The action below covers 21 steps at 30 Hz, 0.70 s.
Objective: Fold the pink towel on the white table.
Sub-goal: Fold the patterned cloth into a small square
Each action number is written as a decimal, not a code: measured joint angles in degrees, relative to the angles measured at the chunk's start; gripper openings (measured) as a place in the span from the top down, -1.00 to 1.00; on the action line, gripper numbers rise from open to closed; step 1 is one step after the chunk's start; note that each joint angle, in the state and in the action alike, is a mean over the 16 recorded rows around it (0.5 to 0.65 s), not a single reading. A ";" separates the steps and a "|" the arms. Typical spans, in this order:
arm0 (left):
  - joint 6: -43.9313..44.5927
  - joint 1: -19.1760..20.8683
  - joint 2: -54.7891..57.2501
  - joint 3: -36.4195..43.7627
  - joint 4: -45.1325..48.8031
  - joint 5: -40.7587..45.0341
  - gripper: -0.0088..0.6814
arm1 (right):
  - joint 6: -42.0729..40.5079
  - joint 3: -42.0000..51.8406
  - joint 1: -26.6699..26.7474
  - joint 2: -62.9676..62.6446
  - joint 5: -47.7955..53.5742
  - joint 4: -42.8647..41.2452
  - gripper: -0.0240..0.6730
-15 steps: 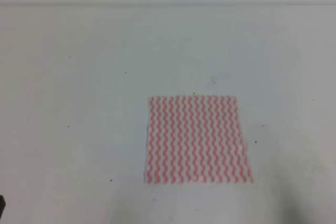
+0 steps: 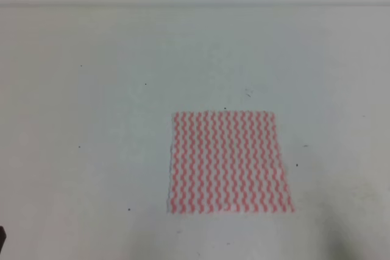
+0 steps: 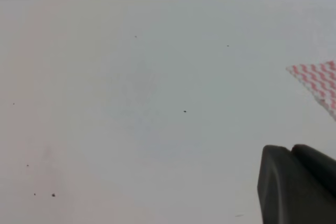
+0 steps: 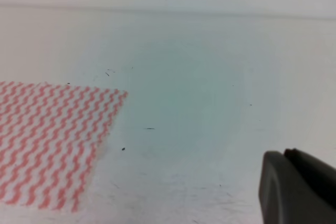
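The pink towel [image 2: 228, 161] lies flat and spread out on the white table [image 2: 109, 120], right of centre in the exterior high view. One corner of the towel [image 3: 317, 80] shows at the right edge of the left wrist view. In the right wrist view its right part [image 4: 50, 140] fills the lower left. The dark fingers [image 3: 294, 190] of my left gripper show at the bottom right of the left wrist view, well clear of the towel. The dark fingers [image 4: 294, 187] of my right gripper show likewise, apart from the cloth. Each view shows both jaws.
A dark sliver [image 2: 2, 238] of the left arm sits at the lower left edge of the exterior high view. The table's far edge [image 2: 195, 5] runs across the top. Small dark specks dot the surface.
The dark sliver at the lower left edge looks the same size. The towel has not moved.
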 joint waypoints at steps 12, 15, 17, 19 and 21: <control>0.00 0.00 0.00 0.00 0.00 -1.36 0.99 | 0.00 0.09 0.01 -0.44 -0.14 0.00 0.99; 0.00 0.00 0.00 0.00 0.00 -2.33 0.99 | 0.00 0.00 0.01 -0.33 -0.31 0.32 0.99; -0.01 0.00 -0.11 0.09 0.01 -3.10 0.99 | 0.00 -0.19 0.00 -0.11 -0.41 1.03 0.99; -0.01 0.00 -0.11 0.09 0.01 -3.79 0.99 | 0.00 -0.19 0.00 -0.11 -0.66 2.28 0.99; -0.11 -0.01 -0.22 0.18 -0.19 -4.57 0.99 | 0.00 -0.28 0.00 0.00 -1.03 4.15 0.99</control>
